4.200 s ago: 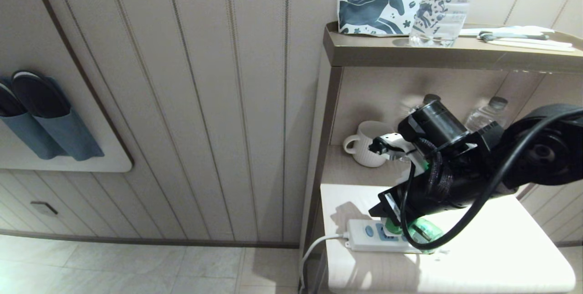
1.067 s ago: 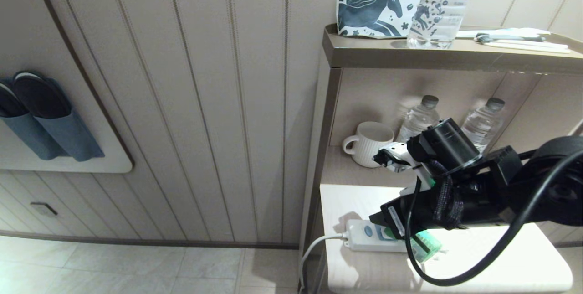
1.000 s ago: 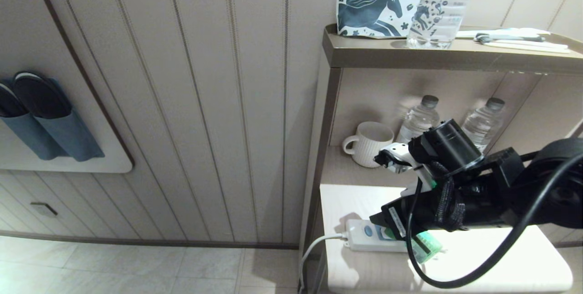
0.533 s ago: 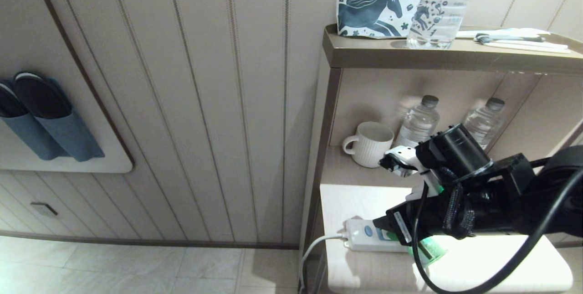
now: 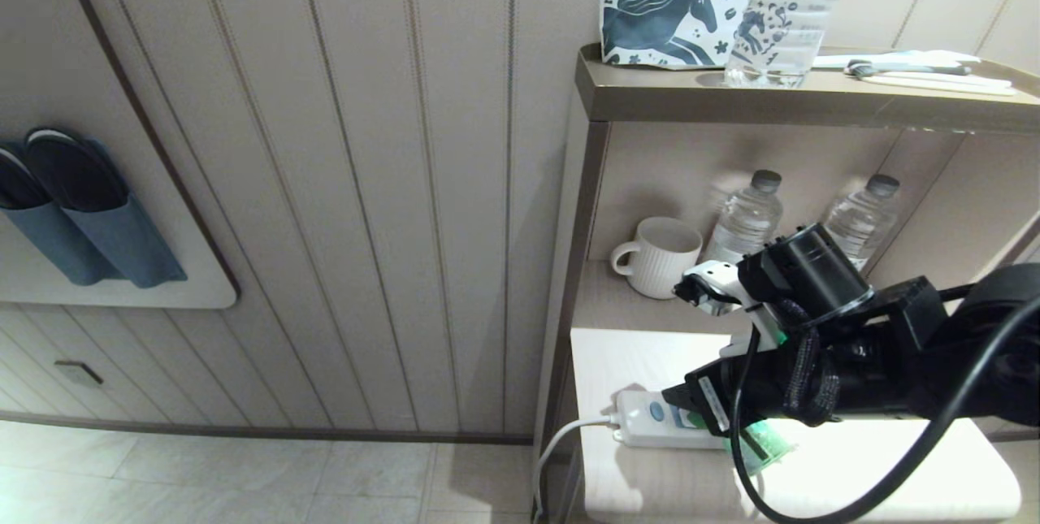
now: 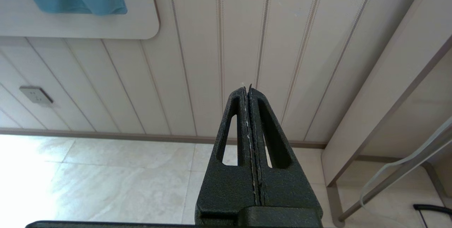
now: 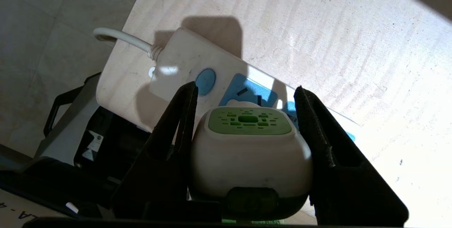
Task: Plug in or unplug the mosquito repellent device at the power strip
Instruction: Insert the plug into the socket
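The power strip [image 5: 642,418] lies on the white cabinet top [image 5: 894,467], its blue button [image 7: 204,77] and white cord at the left end. My right gripper [image 7: 245,86] is shut on the mosquito repellent device [image 7: 247,150], whose white body and green vent fill the space between the fingers. The device hangs over the strip's first light-blue socket panel [image 7: 247,92]. Its prongs are hidden, so I cannot tell whether they are in the socket. In the head view its green bottle [image 5: 764,443] sticks out under the arm. My left gripper [image 6: 247,88] is shut and empty, parked facing the wall and floor.
A white mug [image 5: 658,256] and two water bottles [image 5: 747,215] stand in the shelf niche behind the arm. The top shelf [image 5: 650,89] carries a horse-print pouch [image 5: 674,12] and a clear bottle [image 5: 792,12]. The strip's cord [image 5: 561,443] drops off the left edge.
My right arm has sunk a little and shifted slightly right, still holding the device over the strip. The strip has not moved.
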Robot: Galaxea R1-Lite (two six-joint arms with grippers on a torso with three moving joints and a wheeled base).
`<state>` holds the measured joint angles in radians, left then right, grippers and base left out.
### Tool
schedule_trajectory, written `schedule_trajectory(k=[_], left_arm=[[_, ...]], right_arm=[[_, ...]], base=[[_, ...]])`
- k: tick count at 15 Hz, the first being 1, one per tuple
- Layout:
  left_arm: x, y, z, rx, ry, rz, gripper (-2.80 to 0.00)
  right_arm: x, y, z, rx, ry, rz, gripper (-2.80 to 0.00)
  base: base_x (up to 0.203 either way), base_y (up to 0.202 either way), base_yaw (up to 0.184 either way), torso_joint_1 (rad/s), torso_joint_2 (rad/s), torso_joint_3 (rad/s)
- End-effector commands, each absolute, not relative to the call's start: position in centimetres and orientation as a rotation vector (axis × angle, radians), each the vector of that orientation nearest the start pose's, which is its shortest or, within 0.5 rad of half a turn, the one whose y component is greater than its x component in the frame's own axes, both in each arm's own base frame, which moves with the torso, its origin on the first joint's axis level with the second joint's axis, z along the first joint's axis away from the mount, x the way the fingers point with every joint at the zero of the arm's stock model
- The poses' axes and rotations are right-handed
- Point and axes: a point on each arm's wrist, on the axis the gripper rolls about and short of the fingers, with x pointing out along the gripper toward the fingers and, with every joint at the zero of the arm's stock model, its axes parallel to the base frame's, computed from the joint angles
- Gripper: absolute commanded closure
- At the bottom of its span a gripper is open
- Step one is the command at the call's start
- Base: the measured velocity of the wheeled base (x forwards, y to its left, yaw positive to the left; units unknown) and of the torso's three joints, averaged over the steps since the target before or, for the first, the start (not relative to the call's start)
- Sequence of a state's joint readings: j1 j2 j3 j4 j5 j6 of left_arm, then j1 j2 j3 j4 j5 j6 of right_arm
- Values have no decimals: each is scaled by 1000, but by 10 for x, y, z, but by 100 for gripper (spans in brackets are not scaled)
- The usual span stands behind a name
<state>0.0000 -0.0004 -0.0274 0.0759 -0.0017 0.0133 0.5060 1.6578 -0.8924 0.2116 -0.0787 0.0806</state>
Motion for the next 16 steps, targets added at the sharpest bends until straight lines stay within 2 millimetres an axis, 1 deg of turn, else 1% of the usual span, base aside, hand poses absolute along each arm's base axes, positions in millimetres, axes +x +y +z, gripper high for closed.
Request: schedule_trajectory(k=[1, 5, 7, 13, 14, 16], left_arm=[[-25, 0, 75, 14, 48, -2, 0], [-25, 0, 75, 14, 48, -2, 0], [-25, 0, 75, 14, 49, -2, 0], [-25, 0, 75, 14, 49, -2, 0], [-25, 0, 75, 14, 49, -2, 0], [-25, 0, 75, 14, 49, -2, 0]], right_arm=[[231, 126, 141, -216, 973, 352, 0], [234, 128, 133, -224, 1003, 348, 0], [234, 128, 132, -222, 1001, 349, 0], [238, 130, 143, -201, 939, 347, 0], [238, 130, 145, -201, 932, 345, -280], [239, 130, 152, -200, 904, 336, -280]], base=[[0, 0, 0, 0, 0, 0], [0, 0, 0, 0, 0, 0], [0, 0, 0, 0, 0, 0], [0, 0, 0, 0, 0, 0], [0, 0, 0, 0, 0, 0], [0, 0, 0, 0, 0, 0]])
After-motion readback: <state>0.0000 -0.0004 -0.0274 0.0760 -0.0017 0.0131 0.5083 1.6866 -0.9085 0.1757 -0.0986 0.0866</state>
